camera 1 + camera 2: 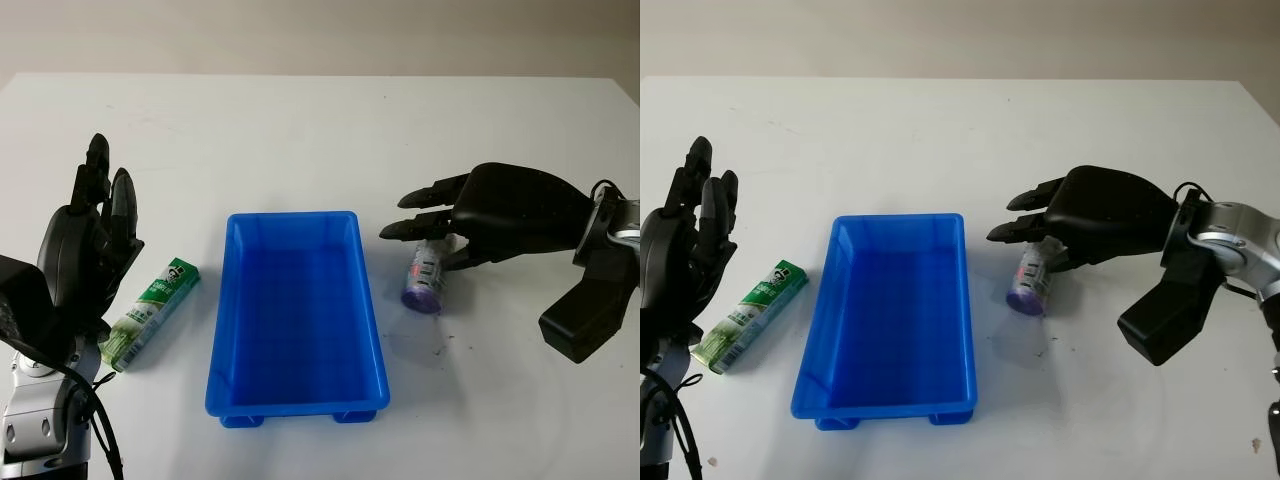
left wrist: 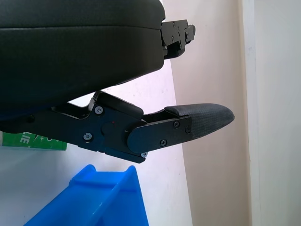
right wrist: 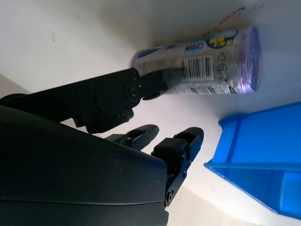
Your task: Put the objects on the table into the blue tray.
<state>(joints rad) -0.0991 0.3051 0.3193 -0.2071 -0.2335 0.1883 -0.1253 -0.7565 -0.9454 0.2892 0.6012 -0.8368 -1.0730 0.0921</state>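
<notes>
Nearest the robot, the blue tray (image 1: 296,318) sits mid-table with nothing in it, and the left hand (image 1: 92,245) hovers released beside the green toothpaste box (image 1: 150,312) lying just left of the tray. Further right, the right hand (image 1: 470,220) is over the purple-capped bottle (image 1: 424,276), which lies on its side near the tray's right wall; one finger (image 3: 155,80) touches it, nothing clasped yet. Closing well probably means wrapping around the bottle's middle so it cannot roll away.
</notes>
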